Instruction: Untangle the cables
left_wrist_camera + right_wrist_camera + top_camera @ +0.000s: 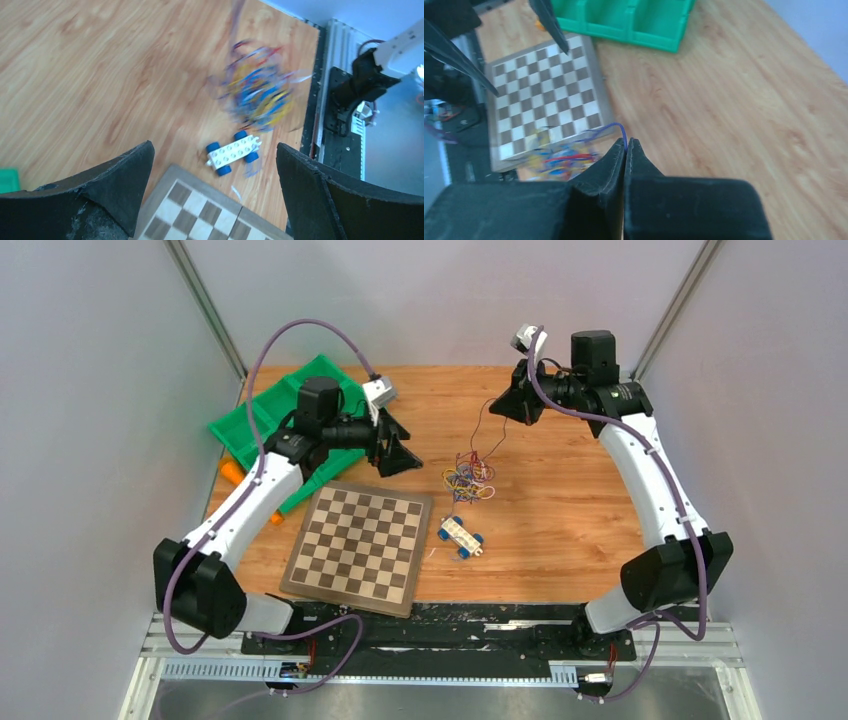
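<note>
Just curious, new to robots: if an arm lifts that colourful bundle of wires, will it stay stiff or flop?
Probably floppy: the strand pinched in the right gripper curves loosely to the clump. Likely very light, being hair-thin. The whole clump may trail along rather than separate.

Two arms are seen, the left arm (pixel 245 502) and the right arm (pixel 650 475). Each is made of white tubes joined by black round parts. A thick purple hose (pixel 310 323) is run along each one. Black pointed fingers (pixel 115 185) are fitted at the ends, and a small grey camera box (pixel 379 391) is fixed beside them.
</note>
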`<state>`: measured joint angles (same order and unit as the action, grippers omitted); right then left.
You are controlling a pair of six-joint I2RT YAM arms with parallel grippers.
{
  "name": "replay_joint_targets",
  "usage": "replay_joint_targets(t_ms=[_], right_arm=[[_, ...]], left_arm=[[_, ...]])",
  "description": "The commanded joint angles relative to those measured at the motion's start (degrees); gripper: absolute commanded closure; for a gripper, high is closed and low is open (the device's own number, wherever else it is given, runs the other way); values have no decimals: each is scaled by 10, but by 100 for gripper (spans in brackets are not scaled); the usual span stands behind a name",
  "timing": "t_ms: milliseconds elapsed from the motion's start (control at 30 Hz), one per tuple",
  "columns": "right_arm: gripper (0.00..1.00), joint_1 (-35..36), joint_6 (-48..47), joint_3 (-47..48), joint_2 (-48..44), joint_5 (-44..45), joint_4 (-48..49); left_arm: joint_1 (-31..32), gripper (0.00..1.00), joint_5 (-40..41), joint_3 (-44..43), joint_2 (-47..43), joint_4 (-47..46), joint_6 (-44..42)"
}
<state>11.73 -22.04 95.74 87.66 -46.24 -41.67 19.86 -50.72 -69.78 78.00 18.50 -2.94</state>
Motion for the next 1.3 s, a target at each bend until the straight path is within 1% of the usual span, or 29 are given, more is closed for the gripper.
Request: replay_joint_targets(t_ms=[0, 100, 200, 333, 400, 467, 533, 600, 667, 700, 767, 800, 833, 900, 933, 967, 1033, 1067, 1167, 1267], right_arm=[[100, 1, 42, -4, -19, -104, -18], [100, 3, 54, -2, -24, -121, -17], [100, 3, 50, -10, -29, -114, -17], [100, 3, 37, -29, -31, -91, -17], [100, 3, 34, -36, -33, -92, -17], [100, 3, 32, -46, -36, -89, -17], [100, 3, 21, -72, -43, -52, -17], [100, 2, -5, -118, -47, 11, -22], [100, 0, -49, -180, -53, 87, -24], [100, 0, -67, -227, -55, 127, -21], [100, -5, -99, -284, -47, 209, -13], [98, -10, -110, -302, -36, 244, -10], [84, -20, -116, -314, -21, 273, -9], [43, -28, -118, -314, 3, 304, -14], [28, -29, -116, -307, 7, 292, -20], [18, -29, -113, -299, 3, 265, -27], [7, -29, -90, -285, -12, 191, -31], [5, -28, -81, -278, -14, 158, -30], [4, -22, -39, -250, 23, 117, -19], [10, -21, -16, -222, 85, 87, -18]], left_arm=[[74, 0, -40, -29, 17, -119, -24], [114, 0, -42, -42, 55, -126, -27], [144, 0, -23, -52, 98, -143, -17], [148, 0, 30, -42, 135, -215, 11], [148, 1, 35, -35, 144, -240, -4], [147, 2, 28, -29, 150, -247, -26], [142, 2, 19, -25, 156, -239, -24], [139, 1, 15, -14, 155, -220, -35], [138, 0, 20, -3, 153, -184, -72], [138, 0, 27, -2, 153, -170, -89], [138, 0, 47, -9, 167, -132, -102], [138, 0, 57, -14, 172, -106, -103], [138, 0, 59, -24, 182, -87, -100], [138, 0, 60, -25, 189, -85, -87], [138, 0, 60, -21, 190, -91, -79], [138, 0, 60, -10, 190, -109, -63], [136, 0, 55, 4, 189, -131, -35], [136, 0, 54, 7, 190, -136, -20], [132, 0, 58, 17, 200, -155, 13], [123, 1, 64, 12, 224, -173, 84]])
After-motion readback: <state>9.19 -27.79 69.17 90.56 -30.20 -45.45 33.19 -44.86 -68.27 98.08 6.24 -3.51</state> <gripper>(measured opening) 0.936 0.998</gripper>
